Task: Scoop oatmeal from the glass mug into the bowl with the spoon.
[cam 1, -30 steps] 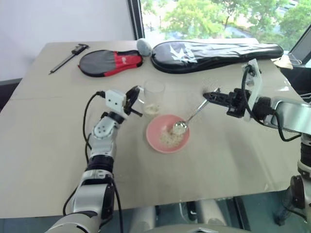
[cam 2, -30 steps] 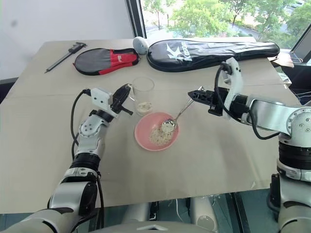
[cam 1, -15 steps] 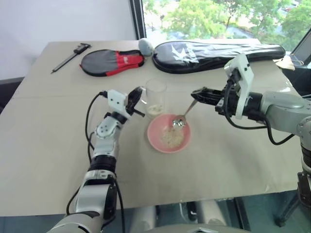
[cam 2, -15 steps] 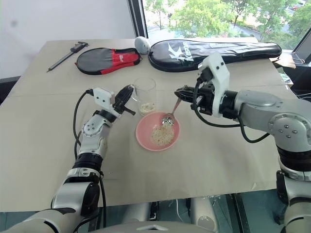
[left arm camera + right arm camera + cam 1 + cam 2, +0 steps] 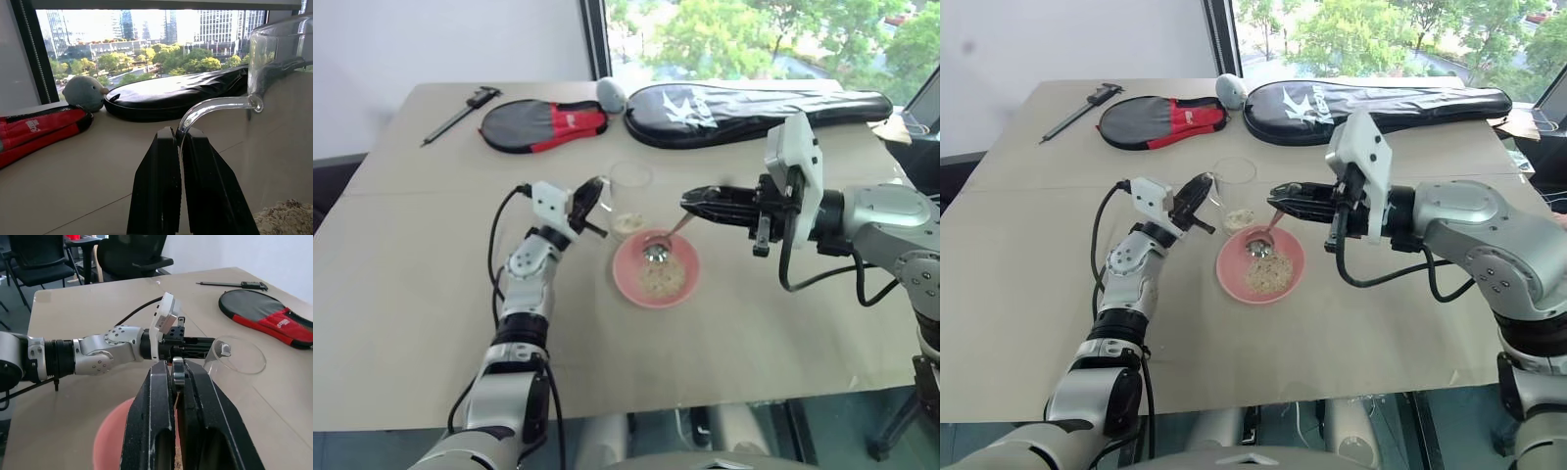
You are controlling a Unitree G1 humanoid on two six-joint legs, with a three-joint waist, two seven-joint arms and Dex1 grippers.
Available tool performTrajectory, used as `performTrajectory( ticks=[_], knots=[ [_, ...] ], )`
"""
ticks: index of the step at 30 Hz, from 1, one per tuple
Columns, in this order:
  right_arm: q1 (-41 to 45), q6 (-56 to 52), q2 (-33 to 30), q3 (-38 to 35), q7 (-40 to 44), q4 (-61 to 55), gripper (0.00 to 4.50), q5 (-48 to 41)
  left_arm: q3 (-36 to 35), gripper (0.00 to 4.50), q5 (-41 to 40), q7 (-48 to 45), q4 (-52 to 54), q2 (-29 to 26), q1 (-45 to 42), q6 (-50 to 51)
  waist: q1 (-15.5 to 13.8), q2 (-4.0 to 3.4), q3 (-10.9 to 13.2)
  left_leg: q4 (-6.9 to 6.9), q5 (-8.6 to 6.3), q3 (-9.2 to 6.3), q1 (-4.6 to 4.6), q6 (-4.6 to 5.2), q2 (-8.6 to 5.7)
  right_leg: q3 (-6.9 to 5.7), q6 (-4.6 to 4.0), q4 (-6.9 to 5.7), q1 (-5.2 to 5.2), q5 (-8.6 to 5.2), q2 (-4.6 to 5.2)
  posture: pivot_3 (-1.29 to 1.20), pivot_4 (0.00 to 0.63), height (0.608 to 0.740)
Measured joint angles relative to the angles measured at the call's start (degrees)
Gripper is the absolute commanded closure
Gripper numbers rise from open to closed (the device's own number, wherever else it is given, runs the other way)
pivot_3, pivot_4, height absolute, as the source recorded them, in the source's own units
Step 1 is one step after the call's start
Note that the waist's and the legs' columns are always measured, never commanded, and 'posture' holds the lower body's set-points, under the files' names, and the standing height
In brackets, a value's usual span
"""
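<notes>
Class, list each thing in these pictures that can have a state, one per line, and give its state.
Glass mug: upright, a little oatmeal left in the bottom.
Left tool: shut on the mug's handle.
Right tool: shut on the spoon.
Spoon: tipped down over the bowl.
Bowl: upright, holds a heap of oatmeal.

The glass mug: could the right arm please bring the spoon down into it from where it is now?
Probably yes. The glass mug stands upright with its mouth uncovered, right beside the bowl where the spoon now sits. The left gripper clamps only the handle at the side, so the top looks free.
</notes>
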State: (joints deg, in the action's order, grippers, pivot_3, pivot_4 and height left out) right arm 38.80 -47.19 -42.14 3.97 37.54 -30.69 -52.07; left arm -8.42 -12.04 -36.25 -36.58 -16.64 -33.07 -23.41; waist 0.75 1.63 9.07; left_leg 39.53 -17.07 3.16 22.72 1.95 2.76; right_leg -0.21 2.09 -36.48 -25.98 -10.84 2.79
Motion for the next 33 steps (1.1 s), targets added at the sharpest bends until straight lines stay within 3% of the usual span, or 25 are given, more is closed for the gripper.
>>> performTrajectory(
  ticks=[4, 7, 10, 14, 18, 27, 28, 33],
  knots=[
    [0.5, -3.6, 6.1, -3.0, -6.4, 4.2, 4.50, -4.0, 0.0, 4.47, 0.0, -0.4, -0.1, -0.2, 0.0, 0.1, 0.1, 0.00, 0.0, 0.05, 0.01, 0.01, -0.05, -0.01, 0.00, 0.01, -0.01, -0.08, 0.03, 0.00, 0.00, 0.00, 0.150, 0.740],
    [4.9, -7.4, 11.7, -7.8, -16.0, 11.7, 4.50, -9.5, 0.0, 4.47, 0.0, -0.9, -0.1, -0.4, 0.0, 0.1, 0.0, 0.00, 0.0, 0.13, 0.03, 0.04, -0.07, -0.04, 0.00, 0.02, -0.01, -0.21, 0.03, 0.01, 0.01, 0.00, 0.150, 0.740],
    [12.9, -9.4, 20.1, -14.6, -31.4, 21.1, 4.50, -19.3, -0.1, 4.47, -0.3, -1.0, -0.1, -0.2, 0.2, 0.3, 0.0, -0.01, 0.0, 0.12, 0.04, 0.01, -0.11, -0.07, 0.01, 0.01, -0.02, -0.29, 0.03, 0.00, -0.01, 0.00, 0.150, 0.740],
    [16.6, -10.9, 24.1, -16.5, -40.9, 26.6, 4.50, -25.7, -0.1, 4.47, -0.6, -1.1, 0.2, 0.1, 0.6, 0.3, 0.0, -0.03, 0.0, 0.12, 0.04, 0.02, -0.04, -0.07, 0.01, 0.00, -0.02, -0.23, 0.04, 0.00, 0.02, 0.00, 0.150, 0.740],
    [16.7, -13.8, 24.8, -15.9, -45.5, 30.8, 4.50, -26.4, -0.1, 4.47, -0.7, -1.0, 1.2, 0.1, 1.4, 0.2, 0.0, -0.04, 0.0, 0.12, 0.04, 0.04, 0.02, -0.07, -0.01, 0.00, -0.01, -0.22, 0.03, 0.00, 0.06, 0.00, 0.150, 0.740],
    [16.7, -16.4, 25.1, -14.9, -46.3, 33.9, 4.50, -22.5, -0.1, 4.47, -0.6, -0.1, 2.0, 0.1, 2.1, 0.0, 0.2, -0.04, 0.0, 0.12, 0.04, -0.02, -0.04, -0.05, 0.00, -0.01, -0.01, -0.24, 0.03, 0.00, 0.04, 0.00, 0.150, 0.740],
    [16.7, -16.4, 25.3, -14.8, -46.0, 34.1, 3.77, -22.0, -0.1, 4.50, -0.6, -0.1, 2.1, 0.1, 2.2, 0.0, 0.2, -0.04, 0.0, 0.12, 0.04, -0.02, -0.03, -0.05, 0.00, -0.01, -0.01, -0.24, 0.03, 0.00, 0.03, 0.00, 0.150, 0.740],
    [16.8, -16.4, 27.0, -14.4, -44.7, 34.5, 2.14, -19.8, -0.1, 4.50, -0.6, 0.2, 2.3, 0.1, 2.4, 0.0, 0.2, -0.04, 0.0, 0.12, 0.04, -0.02, -0.01, -0.05, 0.00, -0.01, -0.01, -0.20, 0.03, 0.00, 0.04, 0.00, 0.150, 0.740]
  ],
)
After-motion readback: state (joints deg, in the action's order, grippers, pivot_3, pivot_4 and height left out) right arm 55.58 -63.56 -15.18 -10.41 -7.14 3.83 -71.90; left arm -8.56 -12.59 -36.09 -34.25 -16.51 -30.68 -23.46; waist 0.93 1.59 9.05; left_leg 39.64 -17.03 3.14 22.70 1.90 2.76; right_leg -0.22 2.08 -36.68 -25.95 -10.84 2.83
